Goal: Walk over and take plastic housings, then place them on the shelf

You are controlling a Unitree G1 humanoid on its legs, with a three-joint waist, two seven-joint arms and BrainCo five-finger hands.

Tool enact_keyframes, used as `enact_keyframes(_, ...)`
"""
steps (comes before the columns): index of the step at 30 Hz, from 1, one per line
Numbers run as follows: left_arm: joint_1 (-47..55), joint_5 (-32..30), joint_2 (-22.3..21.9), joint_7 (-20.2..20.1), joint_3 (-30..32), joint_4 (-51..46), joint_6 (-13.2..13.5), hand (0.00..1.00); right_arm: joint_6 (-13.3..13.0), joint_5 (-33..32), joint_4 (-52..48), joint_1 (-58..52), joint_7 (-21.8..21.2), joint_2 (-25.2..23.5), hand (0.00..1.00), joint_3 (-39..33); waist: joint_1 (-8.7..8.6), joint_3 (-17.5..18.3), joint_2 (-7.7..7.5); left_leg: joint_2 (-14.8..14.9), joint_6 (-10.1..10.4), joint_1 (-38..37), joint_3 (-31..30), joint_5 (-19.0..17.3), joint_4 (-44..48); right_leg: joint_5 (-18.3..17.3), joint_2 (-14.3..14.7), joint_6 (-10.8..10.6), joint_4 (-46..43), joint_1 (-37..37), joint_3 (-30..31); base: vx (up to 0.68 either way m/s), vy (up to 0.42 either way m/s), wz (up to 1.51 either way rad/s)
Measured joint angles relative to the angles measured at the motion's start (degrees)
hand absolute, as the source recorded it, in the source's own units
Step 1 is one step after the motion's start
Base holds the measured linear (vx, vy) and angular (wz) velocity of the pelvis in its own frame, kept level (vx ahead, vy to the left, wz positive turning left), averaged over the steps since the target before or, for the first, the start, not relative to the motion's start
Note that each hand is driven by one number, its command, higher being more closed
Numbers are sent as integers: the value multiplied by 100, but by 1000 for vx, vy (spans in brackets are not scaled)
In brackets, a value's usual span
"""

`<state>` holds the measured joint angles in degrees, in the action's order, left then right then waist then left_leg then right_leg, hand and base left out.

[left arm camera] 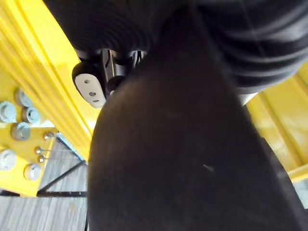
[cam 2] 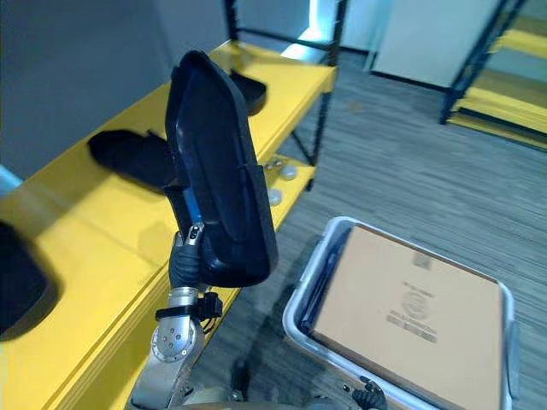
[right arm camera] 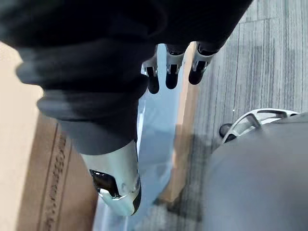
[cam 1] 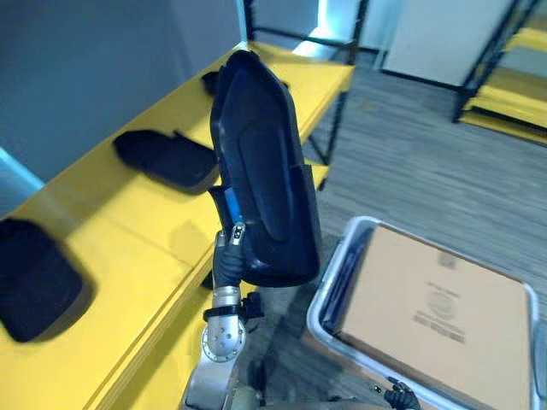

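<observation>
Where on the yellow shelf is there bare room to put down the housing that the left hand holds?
On the shelf, the widest bare patch lies between the nearest housing and the middle housing. The far corner beyond the farthest housing is bare too. The held housing, in the left hand, hides the stretch between middle and farthest.

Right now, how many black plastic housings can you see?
4: held housing at the left hand; on the yellow shelf, near housing, middle housing and far housing, the last partly hidden.
</observation>
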<state>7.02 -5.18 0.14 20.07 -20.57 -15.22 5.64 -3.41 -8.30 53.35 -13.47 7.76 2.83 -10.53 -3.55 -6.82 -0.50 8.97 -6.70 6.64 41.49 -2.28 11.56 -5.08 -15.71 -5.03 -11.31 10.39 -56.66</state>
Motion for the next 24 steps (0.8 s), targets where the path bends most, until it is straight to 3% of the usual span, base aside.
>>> enact_keyframes(1,-89,14,45,-3,-38,0,5,100,8,-4,34,1,9,-1,0,0,-21,-2,-4,-4,-87,51,-37,-85,154,-148,-64,22,-104,15,-65,125,202,119)
enact_keyframes(2,-233,33,107,-3,-77,-14,72,100,21,-4,132,5,22,-3,0,36,-30,44,-50,-135,186,101,-367,-303,174,-394,-58,-47,-18,118,-101,44,104,94)
enact_keyframes(3,-308,58,114,-1,-101,15,121,100,19,-4,194,36,42,-13,0,65,-63,57,-91,-269,207,138,-482,-311,155,-399,-117,-316,52,220,-214,53,131,110)
enact_keyframes(4,-400,121,92,5,-227,-8,148,100,-2,-1,196,77,84,42,0,86,-65,67,-9,-467,189,169,-693,-274,24,-279,-164,-378,74,314,-475,53,135,111)
enact_keyframes(7,-498,145,66,-19,-461,-45,219,100,17,155,212,193,88,110,0,112,-70,109,63,-776,74,295,-1171,-230,-24,-215,-290,-313,-76,494,-838,60,129,108)
enact_keyframes(8,-500,162,61,-23,-519,-79,223,100,21,223,208,199,75,137,0,167,-53,106,61,-847,3,363,-1381,-288,75,-176,-403,-218,-395,525,-811,125,196,98)
enact_keyframes(9,-476,177,69,-12,-528,-79,223,100,28,239,206,198,77,163,0,170,-45,112,77,-920,-45,310,-1570,-323,53,-185,-595,363,-1038,372,-199,141,191,91)
enact_keyframes(10,-456,178,75,-3,-532,-76,224,100,20,243,195,200,79,176,0,174,-55,110,96,-908,-51,252,-1717,-321,-10,-241,-686,691,-1445,164,349,150,157,93)
enact_keyframes(11,-469,178,106,13,-522,-71,244,100,-2,228,189,211,81,147,0,191,-106,123,92,-929,-48,220,-2038,-318,-88,-788,-411,537,-1683,-233,1712,129,39,107)
enact_keyframes(12,-482,185,98,32,-520,-49,251,100,-11,210,181,224,84,125,0,199,-117,120,72,-997,-49,128,-2324,-276,-196,-1218,-22,561,-1676,-546,2726,136,22,118)
enact_keyframes(15,-461,182,106,44,-522,134,259,100,-26,148,150,243,83,144,0,225,-165,120,79,-1271,-19,-261,-3122,-241,-361,-1612,576,560,-1768,-1028,4051,155,14,146)
enact_keyframes(17,-456,180,102,60,-525,161,260,100,-36,45,134,243,102,147,0,247,-210,125,80,-1369,83,-301,-3544,-201,-389,-1631,873,461,-1608,-1351,4558,107,-41,161)
enact_keyframes(19,-438,181,101,144,-511,177,288,100,-67,-56,109,251,113,105,0,266,-100,143,-48,-1560,129,-343,-3860,-202,-386,-1131,846,431,-1146,-1519,4769,128,-84,124)
enact_keyframes(20,-364,183,66,157,-483,232,313,100,-65,-74,116,253,108,119,0,257,-41,170,-24,-1592,172,-398,-3968,-203,-399,-1005,799,326,-1106,-1414,4675,153,-95,68)
enact_keyframes(24,-4,182,57,120,-400,230,345,100,-72,-76,-88,323,107,141,0,260,137,247,75,-1295,392,-520,-3628,-189,-550,-808,970,413,-482,-986,4330,162,-143,34)
